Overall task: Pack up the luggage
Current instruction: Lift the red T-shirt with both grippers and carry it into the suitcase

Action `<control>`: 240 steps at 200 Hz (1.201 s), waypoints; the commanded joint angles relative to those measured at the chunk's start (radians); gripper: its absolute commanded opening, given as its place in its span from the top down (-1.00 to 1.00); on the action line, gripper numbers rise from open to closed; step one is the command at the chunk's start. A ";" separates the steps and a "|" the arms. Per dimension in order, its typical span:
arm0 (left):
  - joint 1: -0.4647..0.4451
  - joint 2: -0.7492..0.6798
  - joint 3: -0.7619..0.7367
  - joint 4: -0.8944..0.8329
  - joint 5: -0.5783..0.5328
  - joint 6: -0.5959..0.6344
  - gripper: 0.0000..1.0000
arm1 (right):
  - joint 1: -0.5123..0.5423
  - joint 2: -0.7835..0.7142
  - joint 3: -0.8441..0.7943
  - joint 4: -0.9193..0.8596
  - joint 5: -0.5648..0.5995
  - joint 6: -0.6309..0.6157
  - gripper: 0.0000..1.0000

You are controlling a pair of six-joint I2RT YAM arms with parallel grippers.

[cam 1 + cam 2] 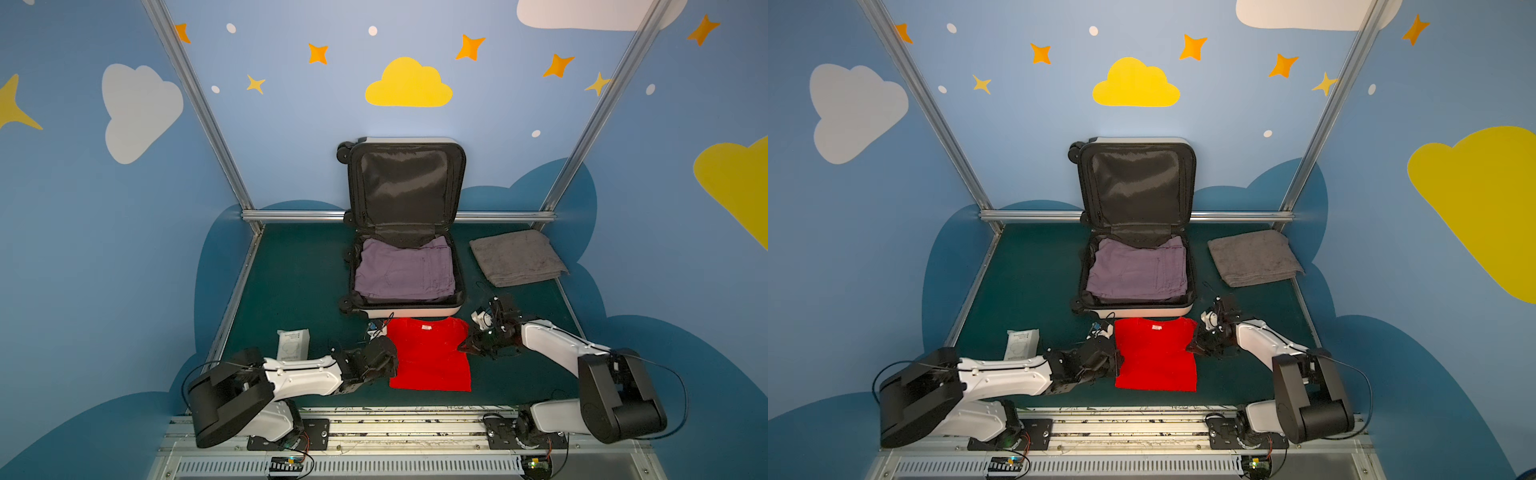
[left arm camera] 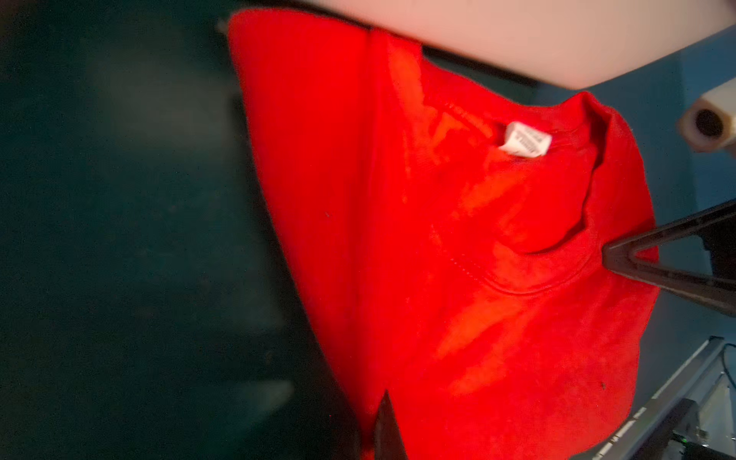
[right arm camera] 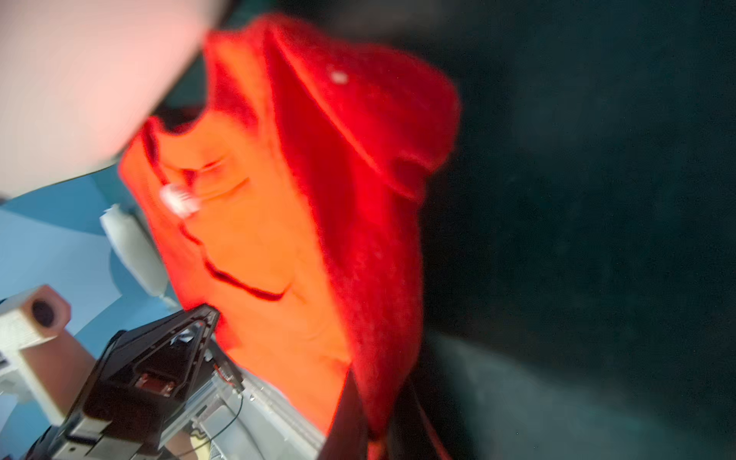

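Lower centre in both top views: left gripper (image 1: 391, 356) and right gripper (image 1: 468, 345) each clamped on a side edge of the red T-shirt (image 1: 430, 365); just beyond its collar, mid-frame, the luggage (image 1: 409, 311) lies open, lid upright, folded purple trousers (image 1: 403, 270) inside.

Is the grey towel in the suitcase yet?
No, the grey towel lies outside, beside the suitcase, which holds only folded purple clothing.

Both arms are extended low and turned inward; the left gripper (image 1: 392, 360) and the right gripper (image 1: 466, 346) are closed tight, pointed toward each other.
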 commanded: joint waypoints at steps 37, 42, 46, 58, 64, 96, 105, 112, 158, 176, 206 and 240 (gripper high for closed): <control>-0.002 -0.347 0.049 -0.293 -0.054 0.088 0.95 | 0.046 -0.238 0.121 -0.209 -0.006 0.016 1.00; -0.002 -0.378 0.055 -0.308 -0.060 0.093 0.95 | 0.051 -0.254 0.135 -0.226 -0.003 0.019 1.00; -0.002 -0.403 0.061 -0.324 -0.065 0.095 0.94 | 0.054 -0.267 0.146 -0.235 -0.003 0.020 1.00; -0.001 -0.468 0.083 -0.373 -0.086 0.102 0.95 | 0.066 -0.300 0.180 -0.248 -0.009 0.013 1.00; 0.000 -0.496 0.097 -0.395 -0.096 0.110 0.95 | 0.071 -0.315 0.194 -0.247 -0.013 0.010 1.00; 0.006 -0.603 0.139 -0.445 -0.154 0.141 0.95 | 0.084 -0.361 0.248 -0.180 -0.018 0.019 1.00; 0.018 -0.619 0.148 -0.436 -0.158 0.155 0.94 | 0.086 -0.363 0.261 -0.149 -0.001 0.046 1.00; 0.033 -0.620 0.162 -0.433 -0.156 0.172 0.95 | 0.087 -0.359 0.271 -0.126 0.017 0.066 1.00; 0.218 -0.505 0.272 -0.349 -0.045 0.311 0.95 | 0.089 -0.189 0.456 -0.069 0.075 0.044 1.00; 0.317 -0.421 0.327 -0.294 0.026 0.365 0.95 | 0.088 -0.088 0.552 -0.051 0.092 0.030 1.00; 0.459 -0.242 0.454 -0.224 0.126 0.463 0.95 | 0.087 0.092 0.697 -0.003 0.111 0.021 1.00; 0.575 -0.038 0.557 -0.161 0.181 0.536 0.95 | 0.086 0.321 0.853 0.060 0.119 0.016 1.00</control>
